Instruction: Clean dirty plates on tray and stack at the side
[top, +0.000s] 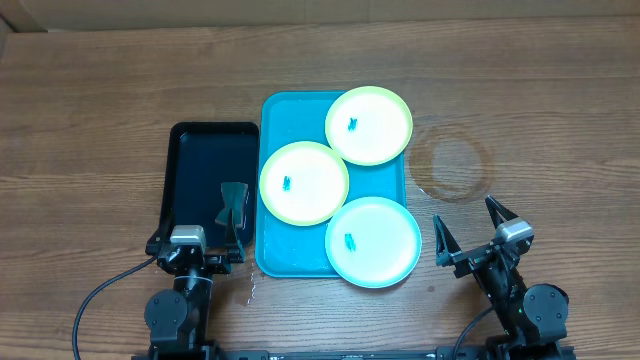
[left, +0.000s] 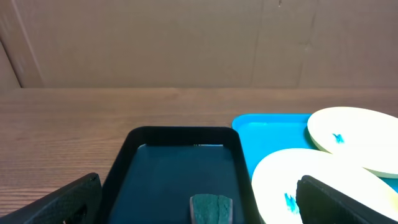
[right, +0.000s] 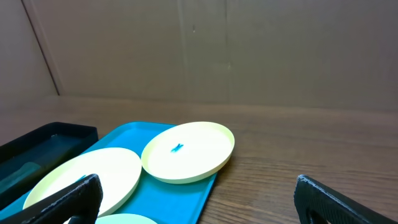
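left gripper (left: 198, 185): raised, at the lower left of the overhead view, at the near end of the black tray (top: 200, 160). Its two fingers stand wide apart at the bottom corners of the left wrist view, with nothing held between them.
right gripper (top: 465, 215): at the lower right of the overhead view, over bare table (top: 100, 90) just right of the light blue plate (top: 372, 241). Its fingers splay in a wide V and hold nothing.
light blue plate: the nearest of the three, at the lower right corner of the turquoise tray (top: 283, 252), with its edge reaching out past the tray's rim. There is a small blue smudge near its centre.
green sponge (top: 233, 203): in the near right part of the black tray, just ahead of the left gripper and apart from its fingers.
black tray: lies left of the turquoise tray, long sides next to each other, touching or almost so.
turquoise tray: at the centre of the overhead view, carrying all three plates.
middle plate (top: 304, 183): yellow-green rim, pale centre, blue smudge. It lies on the tray's left half, and its rim meets both neighbours.
far plate (top: 369, 125): yellow-green rim, blue smudge. It lies at the tray's upper right corner, and its edge passes over the tray's right rim.
ring mark (top: 452, 165): a faint round stain on the wood right of the tray, beyond the right gripper.
table: brown wood grain, filling the frame.
cardboard wall (right: 249, 50): plain brown, behind the table's far edge in both wrist views.
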